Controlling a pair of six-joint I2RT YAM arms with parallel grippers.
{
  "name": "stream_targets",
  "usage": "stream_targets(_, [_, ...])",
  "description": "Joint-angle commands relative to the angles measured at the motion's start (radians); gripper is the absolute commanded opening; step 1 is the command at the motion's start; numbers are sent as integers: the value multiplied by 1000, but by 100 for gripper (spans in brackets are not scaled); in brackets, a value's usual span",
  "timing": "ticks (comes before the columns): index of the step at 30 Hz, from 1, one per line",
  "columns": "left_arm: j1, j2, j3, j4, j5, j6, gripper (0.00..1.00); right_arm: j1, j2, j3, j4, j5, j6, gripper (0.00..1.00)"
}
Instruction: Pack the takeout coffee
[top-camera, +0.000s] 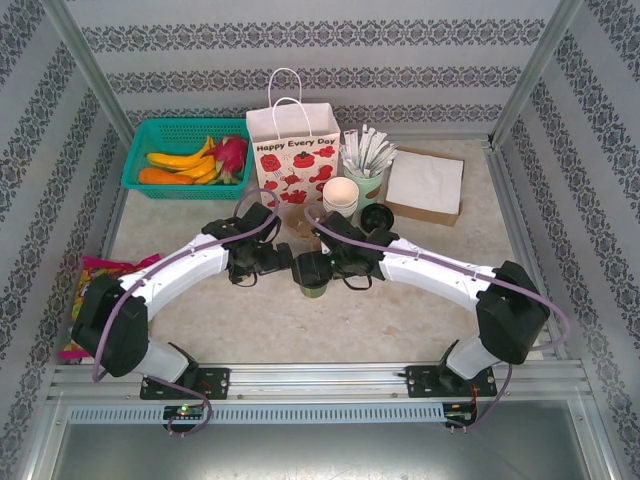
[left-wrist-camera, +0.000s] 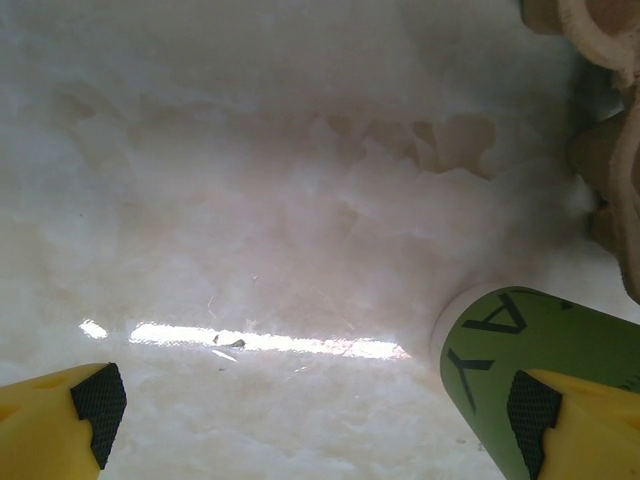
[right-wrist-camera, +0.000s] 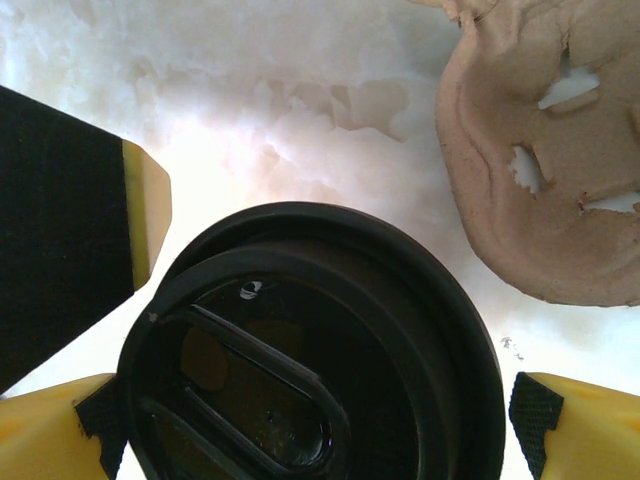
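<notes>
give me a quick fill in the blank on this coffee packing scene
The takeout coffee has a ___ lid. The right tool stands ___ around that lid. The paper bag reads "Happy Every ___". The basket at the back left holds ___.
Missing words: black; open; Day; fruit.

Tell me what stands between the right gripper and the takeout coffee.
Nothing visible. The right gripper is open with its fingers on either side of the takeout coffee; the brown pulp carrier lies off to one side.
</notes>
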Motion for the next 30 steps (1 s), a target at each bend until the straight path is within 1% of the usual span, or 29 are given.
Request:
stream_targets(1, [1,5,-14,21,14,-15,100,17,23,24,-41,57,-10,98])
stream_targets(4, [1,8,-22,31,24,-16,100,18,42,9,-46,59,-4,96])
stream_targets(8, [1,21,-24,40,43,-12,100,19,73,-32,-23,25,15,94])
stream_targets(11, [1,24,-23,43,47,-12,100,19,69,-48,-30,16,23,90])
stream_targets(14, [1,7,-22,44,30,-12,100,11,24,-60,-55,21,21,86])
stream_targets(19, [1,-43,-20,51,-22,-17,100,-41,-77,-122,-129,1,26,84])
stream_targets(24, [1,-98,-28,53,-83,-25,100,-155,-186,-209,-179,8,10,83])
stream_targets(30, [5,-151,-37,56,-123,-25,100,-383,-248,-231,-222,12,-64,82])
